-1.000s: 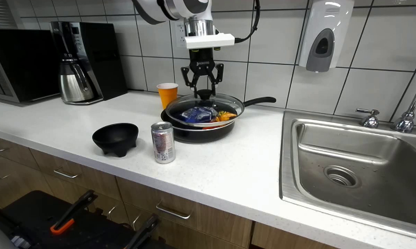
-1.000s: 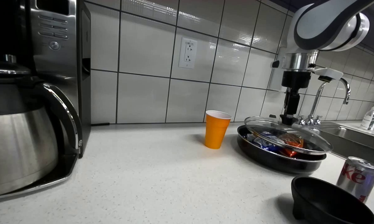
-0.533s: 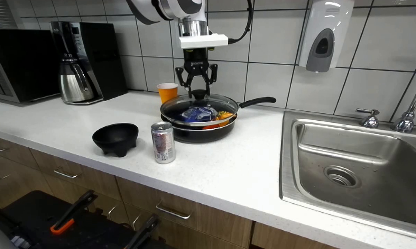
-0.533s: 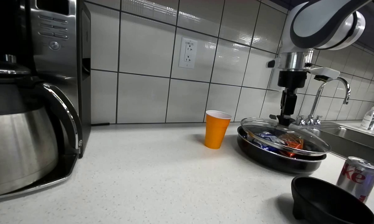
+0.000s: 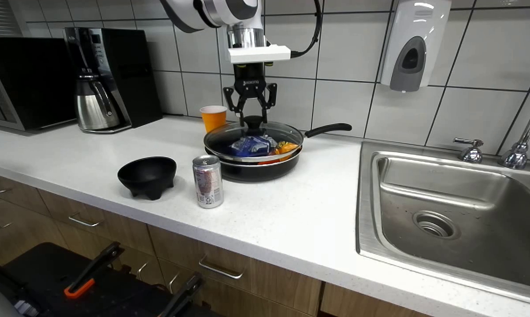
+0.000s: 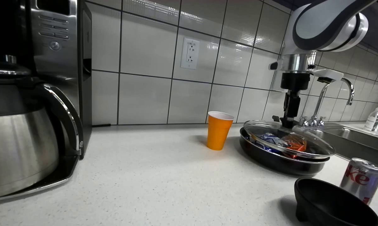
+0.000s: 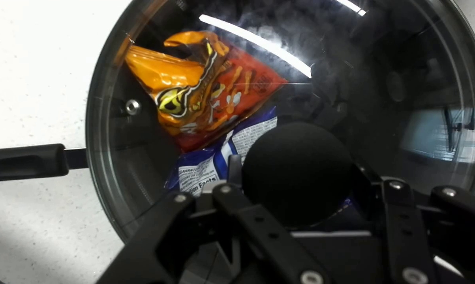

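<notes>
While the fingers [image 7: 234, 171] are gripping the black knob [image 7: 296, 173] of the glass lid [image 5: 271, 132], one at 9 o'clock and one at 3, that lid is lying straight below them at 6 o'clock, over the dark pan [image 5: 260, 171]. Being round, the knob is offering no long axis; the pan's handle [image 5: 331, 128] is supplying one, pointing between 2 and 3 o'clock in an exterior view and to 9 o'clock in the wrist view, so the line from finger to finger is running nearly parallel to it. At 6 o'clock, on the near side, the lid's rim is standing slightly above the pan's rim; whether the two are touching elsewhere I cannot tell. Under the glass, seen from the wrist, an orange packet [image 7: 205, 98] is lying between 10 and 11 o'clock from the knob, and a blue packet [image 7: 199, 171] is sitting just past 9, partly hidden by it. On the bench [image 5: 291, 220], taking the lid as centre, an orange cup [image 5: 213, 119] is standing near at 10 o'clock, a silver can [image 5: 209, 185] near between 7 and 8, and a black bowl [image 5: 147, 176] is resting farther out between 8 and 9.
</notes>
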You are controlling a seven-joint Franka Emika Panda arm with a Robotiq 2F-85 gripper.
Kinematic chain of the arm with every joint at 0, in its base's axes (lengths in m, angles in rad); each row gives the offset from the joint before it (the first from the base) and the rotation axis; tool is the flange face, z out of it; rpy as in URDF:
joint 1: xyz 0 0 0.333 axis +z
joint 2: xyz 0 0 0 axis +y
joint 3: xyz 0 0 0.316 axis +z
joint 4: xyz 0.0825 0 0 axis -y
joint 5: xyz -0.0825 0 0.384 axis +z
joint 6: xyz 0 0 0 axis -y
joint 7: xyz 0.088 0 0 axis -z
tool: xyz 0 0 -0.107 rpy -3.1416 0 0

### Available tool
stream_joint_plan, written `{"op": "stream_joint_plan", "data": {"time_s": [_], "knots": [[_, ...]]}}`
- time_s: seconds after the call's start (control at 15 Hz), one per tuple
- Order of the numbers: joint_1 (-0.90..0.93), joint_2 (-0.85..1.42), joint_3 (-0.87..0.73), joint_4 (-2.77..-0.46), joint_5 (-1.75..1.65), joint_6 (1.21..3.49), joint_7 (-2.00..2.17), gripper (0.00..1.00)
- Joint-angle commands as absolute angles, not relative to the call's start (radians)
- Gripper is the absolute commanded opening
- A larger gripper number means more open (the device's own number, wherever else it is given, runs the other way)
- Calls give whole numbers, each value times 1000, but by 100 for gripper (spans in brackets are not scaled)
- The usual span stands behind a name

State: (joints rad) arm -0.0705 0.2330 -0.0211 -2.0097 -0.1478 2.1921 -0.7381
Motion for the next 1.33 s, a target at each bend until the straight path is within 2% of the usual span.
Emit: {"op": "stream_joint_plan", "data": {"time_s": [0.0, 1.27], "knots": [[-77, 217, -12, -1991, -155, 2168, -765, 39], [-80, 225, -8, -2012, -156, 2223, -809, 39]]}}
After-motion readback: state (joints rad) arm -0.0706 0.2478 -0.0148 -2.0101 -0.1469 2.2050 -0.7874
